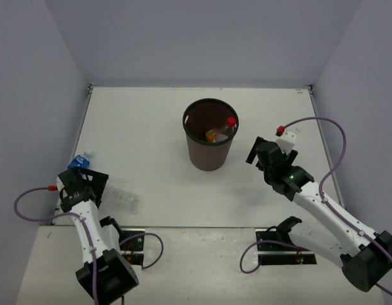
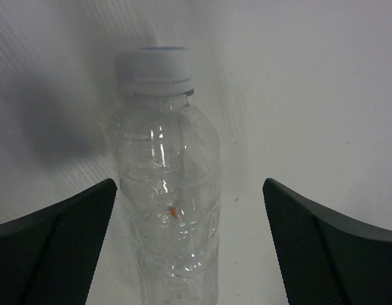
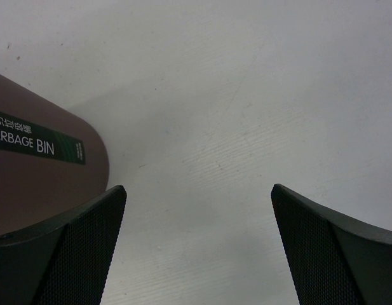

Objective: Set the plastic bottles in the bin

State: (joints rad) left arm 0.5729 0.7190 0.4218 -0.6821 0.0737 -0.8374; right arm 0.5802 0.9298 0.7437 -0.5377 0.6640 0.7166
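orange bottle (image 1: 212,135) and red-capped bottle (image 1: 229,123) lie inside the bin (image 1: 209,159), which stands on the surface (image 1: 138,127). a clear white-capped bottle (image 2: 170,190) lies untouched between the spread, empty fingers (image 2: 56,241) of the left end effector (image 2: 188,184). the right end effector (image 3: 199,189), released and holding nothing, hangs just beside the bin.

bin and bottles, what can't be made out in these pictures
Bin contents, top view: its wall hides all but an orange bottle and a red cap, so no count is possible.
White-capped bottle, left wrist view: its lower end is cut off by the bottom edge.
Flat clear bottle, top view: too faint and small to tell label or cap.
Bin, right wrist view: cut off by the left edge, and the start of its label is missing.
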